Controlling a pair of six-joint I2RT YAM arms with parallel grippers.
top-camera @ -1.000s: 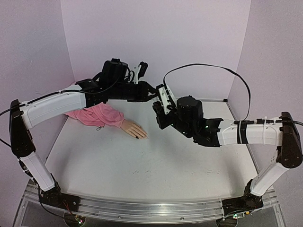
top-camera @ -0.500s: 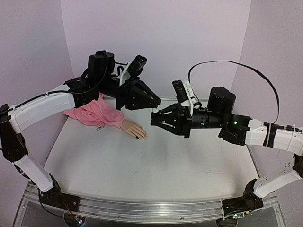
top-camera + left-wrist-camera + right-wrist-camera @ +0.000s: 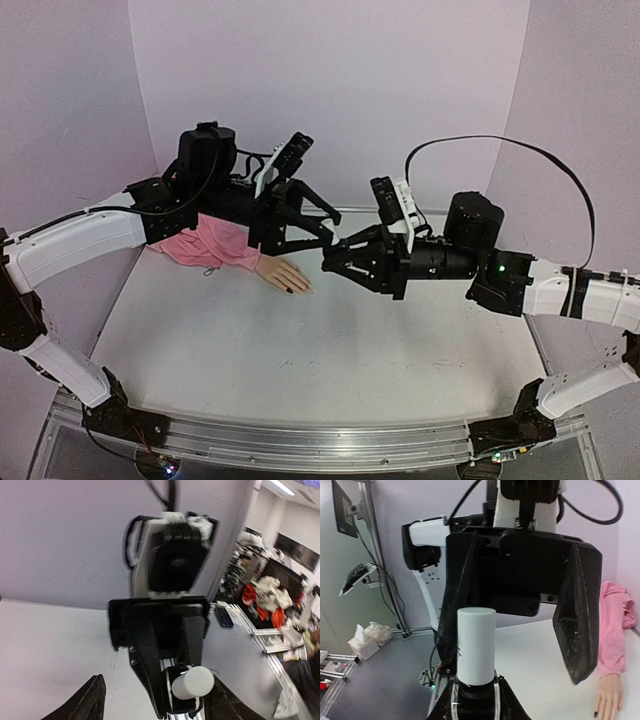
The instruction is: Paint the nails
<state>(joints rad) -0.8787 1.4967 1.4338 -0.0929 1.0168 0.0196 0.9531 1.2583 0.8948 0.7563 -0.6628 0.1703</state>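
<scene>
The beige mannequin hand (image 3: 283, 274) lies on the table in a pink sleeve (image 3: 212, 244), some of its nails (image 3: 290, 290) dark. One dark nail (image 3: 595, 714) shows in the right wrist view. Above and right of it, my right gripper (image 3: 332, 256) is shut on a small dark polish bottle (image 3: 475, 702) with a white cap (image 3: 476, 645). My left gripper (image 3: 333, 227) faces it, open, its fingers (image 3: 577, 625) standing either side of the cap (image 3: 192, 682) without pinching it.
Lilac walls (image 3: 330, 90) close in the back and both sides of the white table (image 3: 300, 370). The right arm's black cable (image 3: 520, 165) loops above the arm. Both arms meet over the table's far middle.
Both arms swung so the grippers meet tip to tip over the table. In the last half second the left jaws opened off the white cap, which stays on the bottle.
</scene>
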